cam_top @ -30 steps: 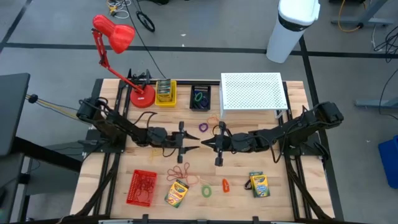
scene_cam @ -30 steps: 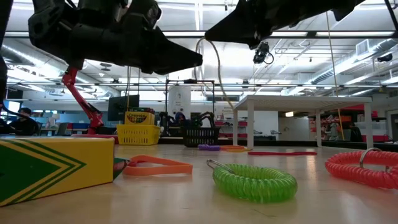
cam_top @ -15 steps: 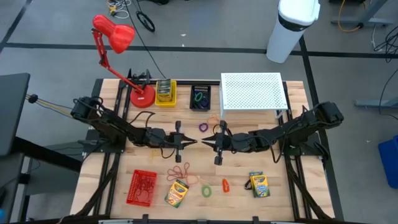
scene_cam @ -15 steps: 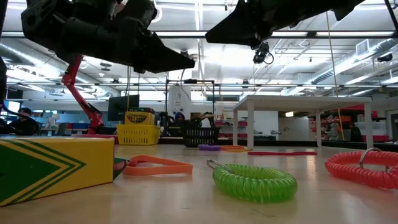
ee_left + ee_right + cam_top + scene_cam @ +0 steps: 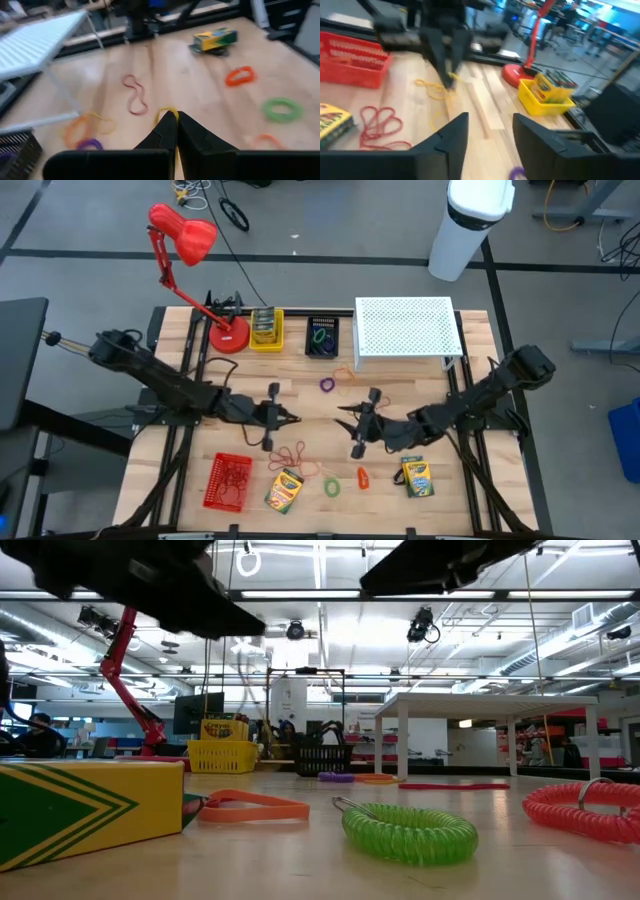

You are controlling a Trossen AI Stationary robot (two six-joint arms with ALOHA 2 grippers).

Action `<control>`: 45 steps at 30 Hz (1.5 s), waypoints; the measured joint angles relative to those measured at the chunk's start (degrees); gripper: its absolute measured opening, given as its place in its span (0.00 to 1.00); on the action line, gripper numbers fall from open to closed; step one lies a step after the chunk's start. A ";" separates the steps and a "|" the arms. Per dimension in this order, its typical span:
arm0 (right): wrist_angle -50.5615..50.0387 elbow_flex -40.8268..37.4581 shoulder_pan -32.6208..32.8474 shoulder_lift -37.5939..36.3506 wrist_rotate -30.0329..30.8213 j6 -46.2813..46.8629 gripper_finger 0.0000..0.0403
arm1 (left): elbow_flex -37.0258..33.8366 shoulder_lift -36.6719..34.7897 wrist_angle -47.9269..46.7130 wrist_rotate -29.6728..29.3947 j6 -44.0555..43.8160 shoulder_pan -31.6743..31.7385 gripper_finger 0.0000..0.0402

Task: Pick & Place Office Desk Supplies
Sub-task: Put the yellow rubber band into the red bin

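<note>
We are in a large open robotics lab or workshop. Our wooden table (image 5: 250, 385) stands on a grey floor (image 5: 330, 220) marked with dark tape lines, with loose cables (image 5: 235, 210) lying on it. Looking level across the table, we see bare ceiling ducts (image 5: 590, 635), strip lights (image 5: 320, 600), more workbenches and a monitor (image 5: 195, 710).

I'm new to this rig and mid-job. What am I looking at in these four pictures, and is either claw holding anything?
Two dark robot arms work over a wooden table. One picture looks straight down, one looks level across the tabletop, and one camera sits on each wrist. The left gripper is shut on a yellow rubber band. The right gripper is open and empty. Lying loose are crayon boxes, red rubber bands, a green coil and a red-orange coil.
</note>
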 joint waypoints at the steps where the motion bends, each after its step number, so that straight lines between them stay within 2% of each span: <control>1: -0.42 0.00 0.69 0.00 1.39 0.86 0.35 | 0.00 -1.65 -2.45 0.00 -1.15 -0.99 0.02; 7: -1.69 -0.87 3.80 0.02 2.66 3.23 0.08 | 0.69 -10.95 -16.56 -0.01 -9.66 -7.99 0.02; 9: -1.38 -1.74 4.23 0.02 2.41 3.66 0.02 | 2.73 -12.96 -23.83 -0.96 -13.18 -10.47 0.02; 13: 1.12 -4.33 4.12 0.02 2.51 5.74 0.07 | 9.70 -14.56 -42.08 -4.74 -19.90 -15.74 0.02; 16: 3.21 -6.12 4.10 0.02 2.59 5.93 0.09 | 15.53 -14.56 -55.27 -4.28 -27.58 -19.22 0.02; 20: 6.80 -8.16 4.10 0.02 2.56 5.84 0.05 | 21.75 -14.34 -65.40 -2.59 -35.82 -23.85 0.02; 24: 8.00 -9.16 4.10 0.02 2.56 5.80 0.01 | 24.69 -14.34 -67.19 -1.48 -42.09 -28.17 0.02; 30: 8.04 -9.25 4.10 0.02 2.56 5.80 0.05 | 24.47 -13.33 -68.17 -0.38 -52.44 -33.73 0.02; 35: 8.14 -9.25 4.10 0.02 2.56 5.78 0.03 | 24.41 -10.13 -68.67 0.17 -58.92 -37.80 0.02; 41: 8.17 -9.25 4.10 0.02 2.54 5.78 0.02 | 24.41 -5.18 -68.77 0.28 -63.55 -39.61 0.02; 45: 8.19 -9.25 4.10 0.04 2.54 5.76 0.04 | 24.40 -1.61 -68.45 2.69 -67.34 -39.79 0.02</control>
